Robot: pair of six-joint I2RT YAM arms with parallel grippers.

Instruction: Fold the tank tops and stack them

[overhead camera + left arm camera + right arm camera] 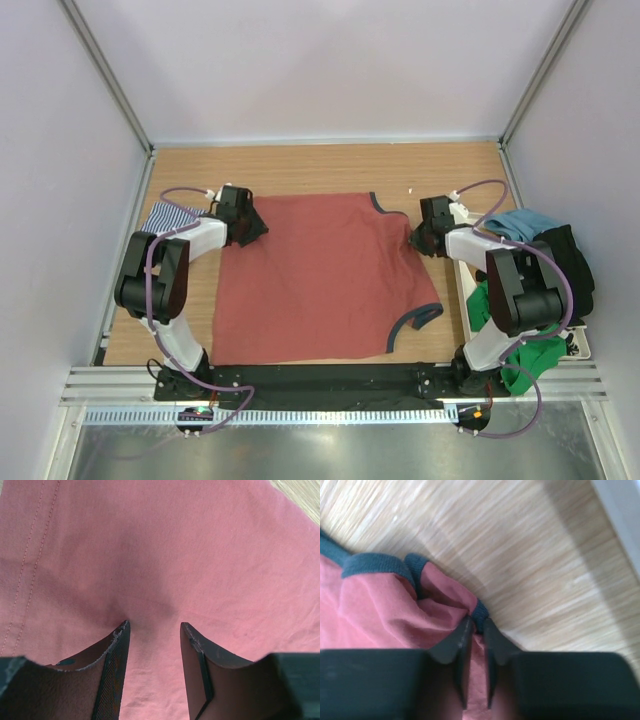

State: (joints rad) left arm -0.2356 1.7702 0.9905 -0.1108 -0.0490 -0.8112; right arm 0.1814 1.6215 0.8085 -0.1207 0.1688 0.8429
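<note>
1. At the far left we see the striped tank top (168, 215) lying folded on the tabletop (320, 165), partly hidden by the left arm. We judge that it has had its turn.
2. The left pincer (152, 627) presses down on the rust-red tank top (320, 280) at its far-left corner, close to the stitched hem. Its jaws stand apart at a middling width, with the cloth dimpled between them and nothing gripped.
3. The rust-red tank top lies spread mostly flat across the middle of the tabletop. Its hem is to the left and its dark-trimmed neck and armholes are to the right. The near-right strap is curled over on itself.
4. The right pincer (476, 622) sits at the far-right corner, drawn narrow and pinching a fold of the dark-trimmed edge between its jaws.
5. At the far right a heap of clothes (555, 270), teal, black and green, sits off the working area.
6. We take the step in hand to be gripping the two far corners for the first fold. Next, the left jaws should close on the cloth. Then both arms should lift together and carry the far edge evenly toward the near edge, keeping the cloth taut so it does not wrinkle.
</note>
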